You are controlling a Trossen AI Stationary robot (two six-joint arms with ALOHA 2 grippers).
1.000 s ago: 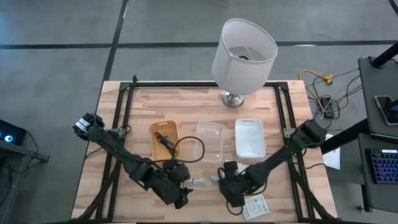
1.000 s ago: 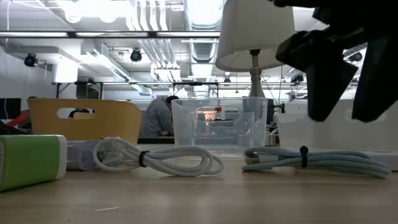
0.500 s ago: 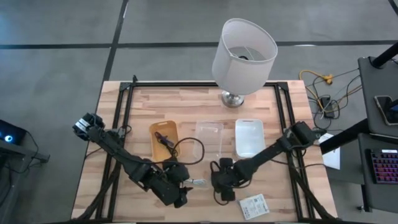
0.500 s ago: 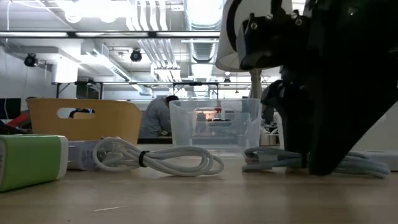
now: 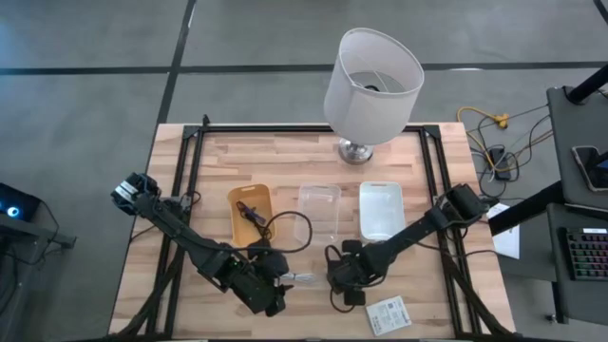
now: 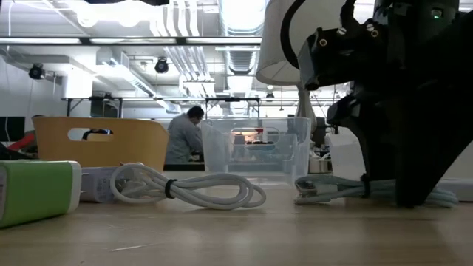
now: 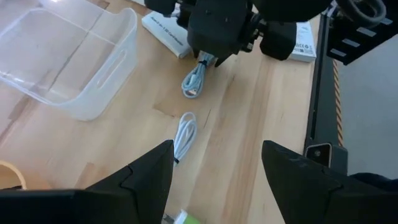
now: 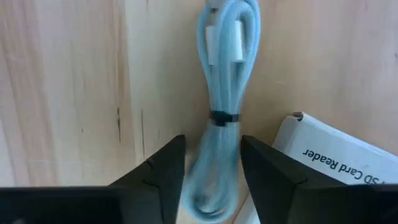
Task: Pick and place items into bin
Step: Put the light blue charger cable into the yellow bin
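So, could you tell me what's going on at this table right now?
The right gripper is down on the wood with its fingers either side of a coiled pale-blue cable, beside a white card-reader box; it hasn't lifted it. The left gripper hangs open nearby, above a white coiled cable. A clear bin stands empty, and a black cable lies in the yellow tray.

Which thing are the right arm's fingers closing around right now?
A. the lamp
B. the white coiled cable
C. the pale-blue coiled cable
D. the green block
C: in the right wrist view the right gripper has a finger on either side of the pale-blue coiled cable, which lies on the table.
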